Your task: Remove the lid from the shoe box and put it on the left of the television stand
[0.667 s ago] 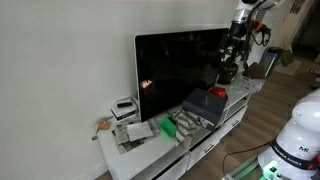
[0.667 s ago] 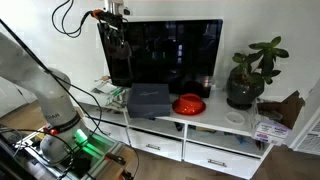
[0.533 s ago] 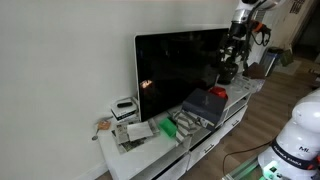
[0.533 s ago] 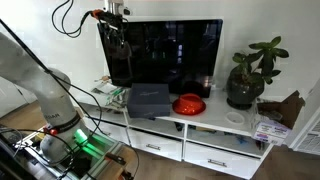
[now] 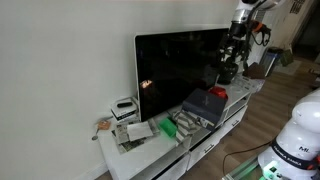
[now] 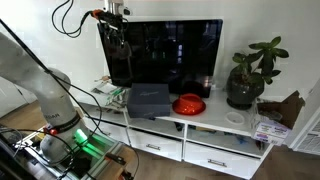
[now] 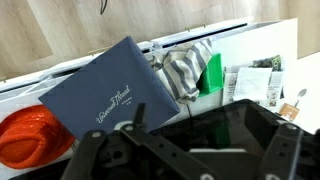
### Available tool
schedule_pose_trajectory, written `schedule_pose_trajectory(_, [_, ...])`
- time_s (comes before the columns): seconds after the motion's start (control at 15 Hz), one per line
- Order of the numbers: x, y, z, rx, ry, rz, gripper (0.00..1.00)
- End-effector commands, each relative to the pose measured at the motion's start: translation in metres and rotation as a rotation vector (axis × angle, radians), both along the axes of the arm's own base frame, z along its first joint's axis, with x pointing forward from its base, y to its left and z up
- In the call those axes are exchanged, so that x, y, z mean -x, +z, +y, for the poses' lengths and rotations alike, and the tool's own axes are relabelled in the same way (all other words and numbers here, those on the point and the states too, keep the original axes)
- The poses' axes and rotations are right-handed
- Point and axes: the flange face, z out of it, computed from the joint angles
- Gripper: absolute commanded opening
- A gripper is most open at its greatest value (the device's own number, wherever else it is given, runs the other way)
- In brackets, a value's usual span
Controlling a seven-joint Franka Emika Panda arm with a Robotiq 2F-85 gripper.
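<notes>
Lid, dark grey with script lettering, sits on the shoe box on the white television stand, beside a red hat. We see the gripper above it, jaws spread wide, holding nothing.

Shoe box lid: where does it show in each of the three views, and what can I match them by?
Exterior view: the lid lies low, right of centre, in front of the TV.
Exterior view: the lid sits left of centre on the television stand.
Wrist view: the lid fills the centre left, script logo up.
Shared landmark: the red object beside it.
</notes>
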Motion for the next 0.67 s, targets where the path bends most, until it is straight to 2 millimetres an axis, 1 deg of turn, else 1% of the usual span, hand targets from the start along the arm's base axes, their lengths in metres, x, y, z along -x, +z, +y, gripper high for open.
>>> schedule_pose_trajectory(0.0, [0.000,0.001,0.000,0.000,0.000,0.001,1.00])
schedule_pose_trajectory(0.27, [0.000,0.001,0.000,0.000,0.000,0.001,1.00])
schedule_pose_trajectory(0.4, [0.001,-0.011,0.015,0.043,0.027,0.003,1.00])
schedule_pose_trajectory(0.53, [0.004,-0.026,0.034,0.083,0.076,0.007,1.00])
schedule_pose_trajectory(0.6, [0.006,-0.036,0.046,0.111,0.100,0.008,1.00])
